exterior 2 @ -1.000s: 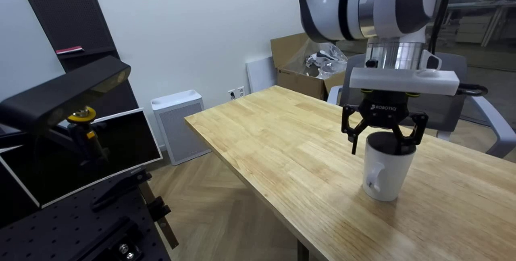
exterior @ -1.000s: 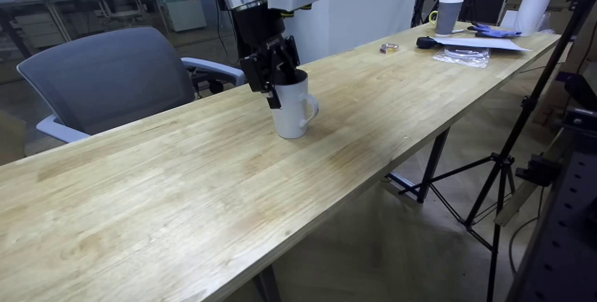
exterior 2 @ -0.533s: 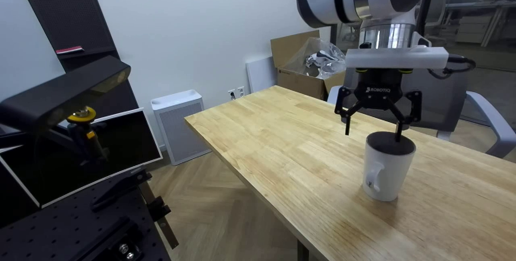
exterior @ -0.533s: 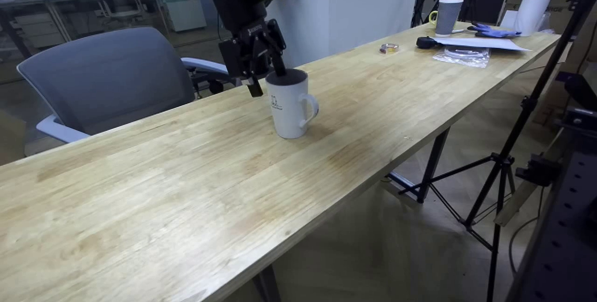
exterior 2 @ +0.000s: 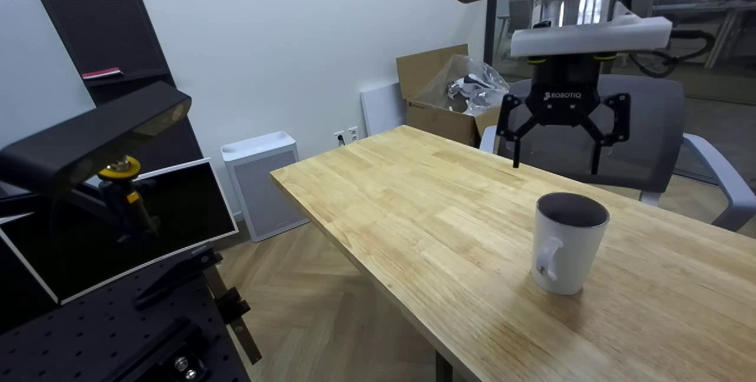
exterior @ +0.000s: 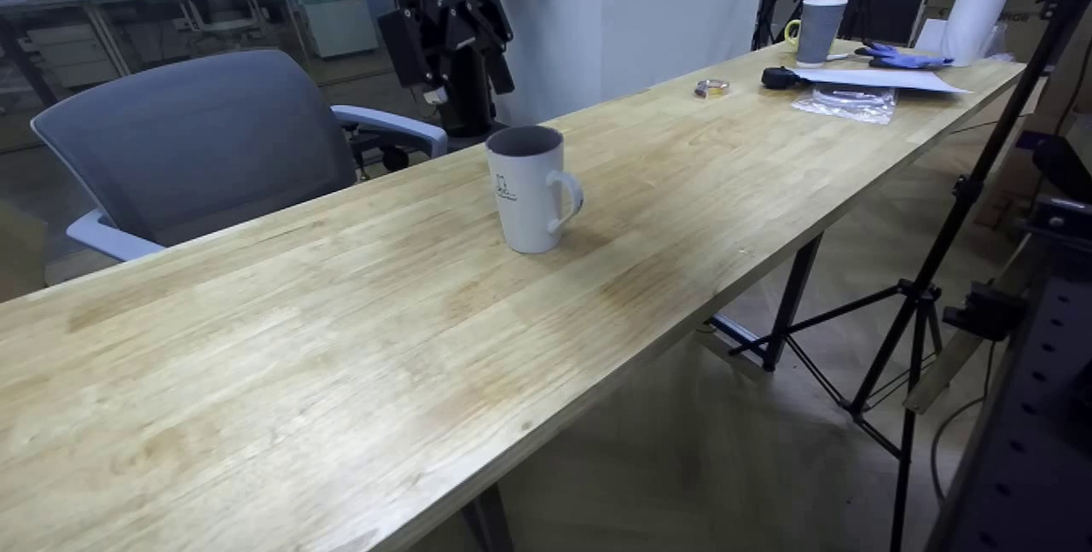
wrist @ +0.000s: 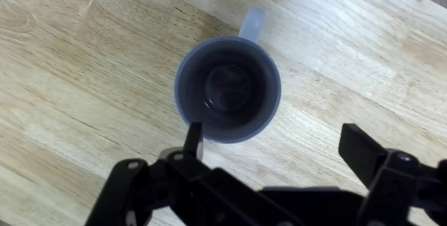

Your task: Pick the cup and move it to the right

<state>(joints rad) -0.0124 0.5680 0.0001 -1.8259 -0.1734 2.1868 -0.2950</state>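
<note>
The white mug stands upright on the wooden table in both exterior views [exterior: 529, 202] [exterior 2: 570, 258]. Its dark inside is open at the top. A small logo and the side handle show on its outside. My gripper [exterior 2: 555, 169] is open and empty, above the mug and apart from it; it also shows in an exterior view [exterior: 469, 94] above the table's chair-side edge. In the wrist view the mug [wrist: 227, 86] is seen from above with its handle towards the top. My gripper's fingers [wrist: 272, 125] are wide apart there, and the left fingertip overlaps the mug's rim in the picture.
A grey chair [exterior: 196, 151] stands along one long edge of the table [exterior: 341, 347]. A grey cup [exterior: 821, 31], a white tumbler [exterior: 975, 26], a blue glove [exterior: 904, 57] and a tape roll [exterior: 711, 89] are at the far end. A mounted camera [exterior 2: 94, 128] stands beside the table.
My open gripper has risen up and back out of the mug, whose inside held one finger before. The mug has stayed in place.
</note>
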